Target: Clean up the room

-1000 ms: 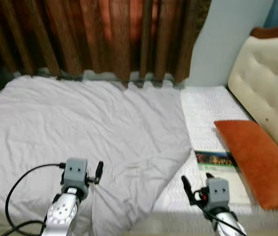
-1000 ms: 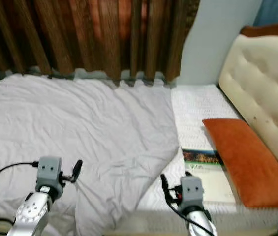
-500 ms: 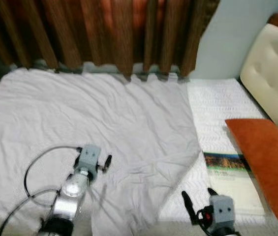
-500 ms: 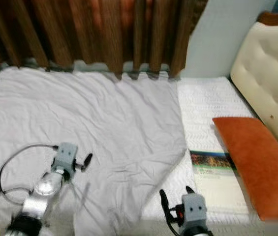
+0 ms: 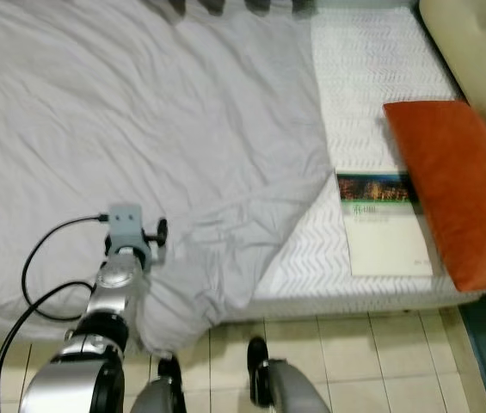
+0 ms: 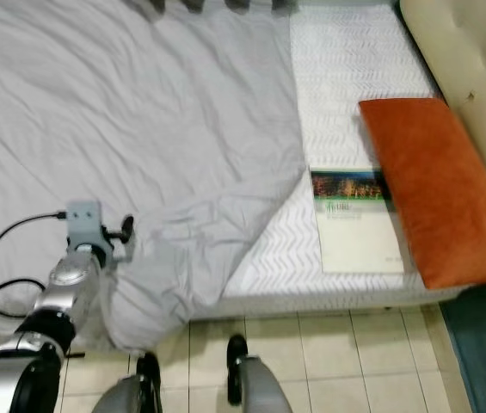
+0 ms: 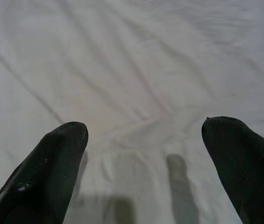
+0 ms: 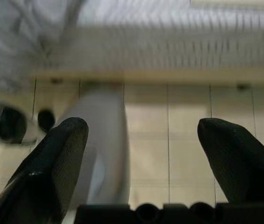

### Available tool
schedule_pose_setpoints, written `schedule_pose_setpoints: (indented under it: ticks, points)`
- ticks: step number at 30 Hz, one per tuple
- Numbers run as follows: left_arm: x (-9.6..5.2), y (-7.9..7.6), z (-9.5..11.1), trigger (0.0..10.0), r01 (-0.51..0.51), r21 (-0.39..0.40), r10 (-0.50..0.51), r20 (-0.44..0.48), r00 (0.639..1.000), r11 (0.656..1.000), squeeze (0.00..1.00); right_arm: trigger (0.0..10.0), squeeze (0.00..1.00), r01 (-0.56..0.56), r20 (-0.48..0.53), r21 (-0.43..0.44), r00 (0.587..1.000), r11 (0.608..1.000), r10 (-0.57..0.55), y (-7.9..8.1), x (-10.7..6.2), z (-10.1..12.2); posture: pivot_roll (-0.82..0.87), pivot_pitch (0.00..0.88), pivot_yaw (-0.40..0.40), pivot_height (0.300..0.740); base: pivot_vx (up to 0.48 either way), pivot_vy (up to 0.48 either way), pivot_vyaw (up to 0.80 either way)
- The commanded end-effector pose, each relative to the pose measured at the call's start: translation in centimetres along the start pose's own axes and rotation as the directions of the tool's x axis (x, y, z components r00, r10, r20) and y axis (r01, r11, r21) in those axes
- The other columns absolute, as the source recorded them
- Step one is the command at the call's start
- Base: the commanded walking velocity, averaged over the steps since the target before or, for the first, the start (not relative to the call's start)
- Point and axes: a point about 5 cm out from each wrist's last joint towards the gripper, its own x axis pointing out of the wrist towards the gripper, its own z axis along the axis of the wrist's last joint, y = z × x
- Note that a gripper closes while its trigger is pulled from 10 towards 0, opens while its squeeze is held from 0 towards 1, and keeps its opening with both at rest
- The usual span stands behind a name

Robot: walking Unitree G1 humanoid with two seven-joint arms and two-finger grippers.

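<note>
One grey sheet (image 5: 139, 112) covers most of the bed, corner folded back off the white mattress (image 5: 372, 60). One book (image 5: 382, 222) lies beside one orange pillow (image 5: 449, 185), touching it. Left gripper (image 7: 143, 140) spread wide over the sheet near its hanging edge. Right gripper (image 8: 141, 140) wide apart, over the floor tiles (image 8: 188, 130).

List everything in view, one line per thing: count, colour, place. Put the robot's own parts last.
sheet: one, pale grey, crumpled over most of the bed, its corner hanging off the near edge.
mattress: one, white, bare strip beside the headboard.
pillow: one, orange, against the headboard.
book: one, white with a dark picture band, on the mattress beside the pillow.
headboard: one, cream, tufted.
floor: beige tiles, before the bed.
left gripper: one, black jaws open over the sheet.
right gripper: one, black jaws open, above the floor.
</note>
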Motion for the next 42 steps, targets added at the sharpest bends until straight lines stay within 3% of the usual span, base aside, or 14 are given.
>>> schedule_pose_setpoints:
  ticks: [1,8,9,11,14,21,23,24,25,26,27,28,34,42]
  points:
    - [-0.3,1.9,-1.1,10.0,-0.101,-0.065,0.098,-0.041,0.994,0.993,0.0,10.0,0.0,0.011,-0.041,0.003,0.999,1.0,-0.011,0.1,-1.7,0.2,-0.41,0.681,-0.114,0.74,0.0,0.0,0.0]
    - [-0.8,3.2,-2.5,10.0,-0.207,-0.179,0.188,-0.115,0.975,0.962,0.0,10.0,0.0,0.018,-0.086,0.024,0.996,1.0,-0.016,0.7,-2.8,0.2,-0.42,0.694,-0.106,0.74,0.0,0.0,0.0]
    - [-1.1,2.4,-3.8,10.0,-0.207,-0.296,0.159,-0.178,0.971,0.933,0.0,10.0,0.0,0.015,-0.088,0.028,0.996,1.0,-0.013,0.8,-2.7,0.2,-0.41,0.688,-0.102,0.74,0.0,0.0,0.0]
    - [-1.3,1.4,-4.6,10.0,-0.192,-0.384,0.118,-0.207,0.971,0.903,0.0,10.0,0.0,0.016,-0.086,0.03,0.996,0.999,-0.014,0.8,-2.5,0.3,-0.41,0.687,-0.101,0.74,0.0,0.0,0.0]
    - [-1.4,0.1,-5.0,10.0,-0.141,-0.438,0.048,-0.217,0.975,0.888,0.0,10.0,0.0,0.02,-0.079,0.028,0.997,0.999,-0.018,0.7,-2.4,0.3,-0.42,0.683,-0.1,0.74,0.0,0.0,0.0]
    - [-1.5,-1.9,-5.4,10.0,-0.039,-0.349,-0.049,-0.239,0.97,0.936,0.0,10.0,0.0,0.036,0.037,-0.008,0.999,0.999,-0.036,0.5,-1.0,1.0,-0.42,0.69,-0.086,0.74,0.0,0.0,0.0]
    - [-1.4,-2.1,-5.1,10.0,-0.012,-0.321,-0.066,-0.233,0.97,0.947,0.0,10.0,0.0,-0.001,0.127,-0.027,0.992,1.0,0.004,1.3,2.0,1.0,-0.42,0.695,-0.068,0.74,0.0,0.0,0.0]
    - [-1.4,-2.1,-5.1,10.0,-0.012,-0.321,-0.066,-0.233,0.97,0.947,0.0,10.0,0.0,-0.001,0.127,-0.027,0.992,1.0,0.004,1.3,2.0,1.0,-0.42,0.695,-0.068,0.74,0.0,0.0,0.0]
    - [-1.2,-2.0,-4.8,9.7,-0.002,-0.301,-0.069,-0.226,0.972,0.954,0.0,10.0,0.0,-0.004,0.183,-0.043,0.983,0.999,0.012,1.6,4.7,1.1,-0.39,0.699,-0.047,0.74,0.0,0.0,0.0]
    - [-1.2,-2.0,-4.7,2.8,-0.001,-0.296,-0.068,-0.224,0.972,0.955,0.0,10.0,0.0,-0.004,0.2,-0.04,0.98,0.999,0.012,1.7,5.4,1.2,-0.39,0.699,-0.047,0.74,0.0,0.0,0.0]
    - [-1.2,-2.0,-4.7,2.8,-0.001,-0.296,-0.068,-0.224,0.972,0.955,0.0,10.0,0.0,-0.004,0.2,-0.04,0.98,0.999,0.012,1.7,5.4,1.2,-0.39,0.699,-0.047,0.74,0.0,0.0,0.0]
    - [-1.0,-1.9,-4.3,0.0,0.01,-0.276,-0.072,-0.216,0.974,0.961,0.0,10.0,0.0,-0.016,0.234,-0.042,0.972,0.999,0.025,2.2,7.9,1.5,-0.36,0.701,-0.025,0.74,0.0,0.0,0.0]
    - [-0.8,-2.2,-3.7,0.0,0.057,-0.194,-0.095,-0.192,0.977,0.979,0.0,10.0,0.0,-0.04,0.284,0.002,0.958,0.999,0.037,3.6,11.9,2.6,-0.32,0.702,-0.005,0.74,0.0,0.0,0.0]
    - [-1.2,-4.0,-4.2,0.0,0.202,-0.051,-0.208,-0.187,0.96,0.978,0.0,10.0,0.0,-0.033,0.23,0.006,0.973,0.999,0.031,2.9,10.9,1.6,-0.32,0.679,-0.009,0.74,0.0,0.0,0.0]
